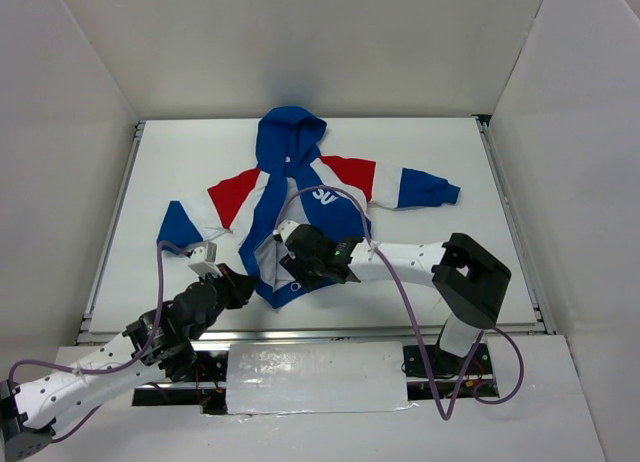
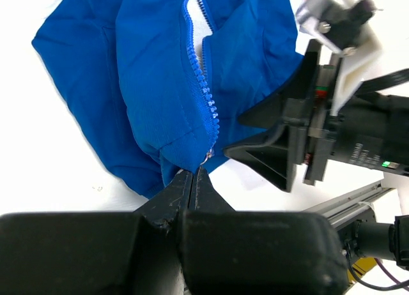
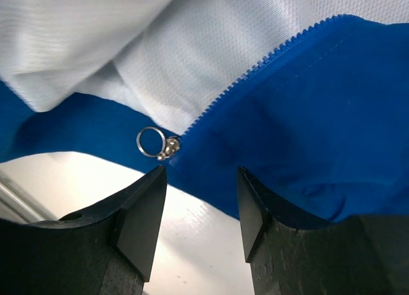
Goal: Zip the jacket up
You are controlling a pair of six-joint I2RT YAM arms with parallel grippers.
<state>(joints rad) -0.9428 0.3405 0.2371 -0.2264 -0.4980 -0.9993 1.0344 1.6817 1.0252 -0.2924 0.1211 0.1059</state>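
The jacket (image 1: 290, 162) lies flat on the white table, hood to the far side, blue body with red shoulders, front open at the bottom and showing white lining (image 3: 211, 46). My left gripper (image 1: 248, 282) is shut, its tips (image 2: 192, 173) pinching the bottom hem right under the zipper's lower end (image 2: 208, 156). My right gripper (image 1: 297, 259) is open and hovers over the hem. The zipper slider with its silver ring pull (image 3: 158, 143) sits just above the right gripper's left fingertip (image 3: 153, 180), outside the jaws. Blue fabric (image 3: 300, 129) lies behind the gap.
White walls enclose the table (image 1: 450, 252) on three sides. A metal rail (image 1: 330, 332) runs along the near edge. A purple cable (image 1: 385, 262) loops over the right arm and the jacket. The jacket's right sleeve (image 1: 425, 190) stretches right.
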